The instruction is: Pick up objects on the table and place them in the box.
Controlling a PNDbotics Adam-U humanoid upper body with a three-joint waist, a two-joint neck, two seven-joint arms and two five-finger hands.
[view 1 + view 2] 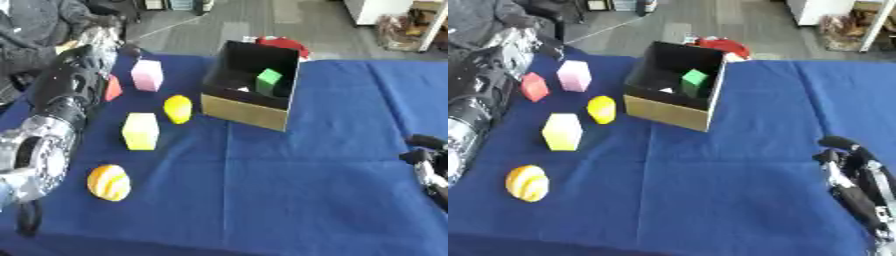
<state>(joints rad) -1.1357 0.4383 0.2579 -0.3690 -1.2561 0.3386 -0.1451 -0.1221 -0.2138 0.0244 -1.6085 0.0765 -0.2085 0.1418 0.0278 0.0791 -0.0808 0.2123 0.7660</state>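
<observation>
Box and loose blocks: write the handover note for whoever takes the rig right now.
Left hand: reaching to the far left edge of the table, fingers visible.
Right hand: idle at the lower right, fingers relaxed, holding nothing.
Done: green block is inside the box.
Left, all on the blue cloth left of the box: pink block, red block, yellow lemon-like piece, pale yellow block, orange striped ball.

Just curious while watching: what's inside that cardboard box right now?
A green block leans against the box's right inner wall, with something small and pale beside it. The near wall hides the rest of the floor.
</observation>
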